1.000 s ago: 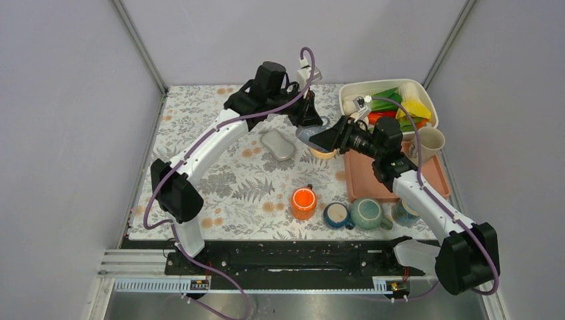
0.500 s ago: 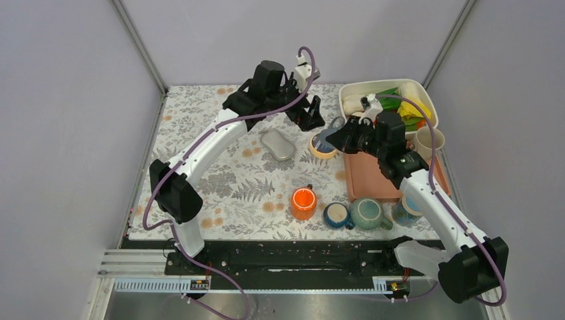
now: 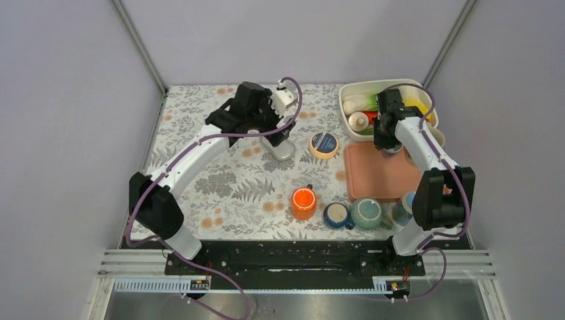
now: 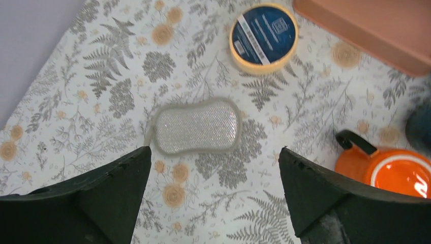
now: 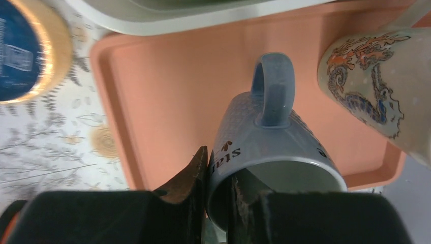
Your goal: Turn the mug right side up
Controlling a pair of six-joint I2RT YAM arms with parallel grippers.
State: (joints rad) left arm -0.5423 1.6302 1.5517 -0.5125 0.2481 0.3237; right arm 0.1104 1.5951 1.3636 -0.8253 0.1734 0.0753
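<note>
From above, my left tool (image 3: pixel 283 135) hangs over the sponge (image 3: pixel 285 152) on the flowered bench (image 3: pixel 253 193), out of the way. My right tool (image 3: pixel 388 141) reaches over the far end of the tray (image 3: pixel 373 177) beside the tub (image 3: pixel 344 103), with pale walls close around. At the left wrist the tool is spread wide and empty, with the tape roll (image 4: pixel 263 36) and orange cup (image 4: pixel 401 170) near, so I judge it is only waiting. At the right wrist the tool pinches the mug (image 5: pixel 274 137) by its rim, one finger inside and one out, mouth toward me, over bare tray beside the dragon cup (image 5: pixel 371 86), which I judge is room enough to stand it upright.
</note>
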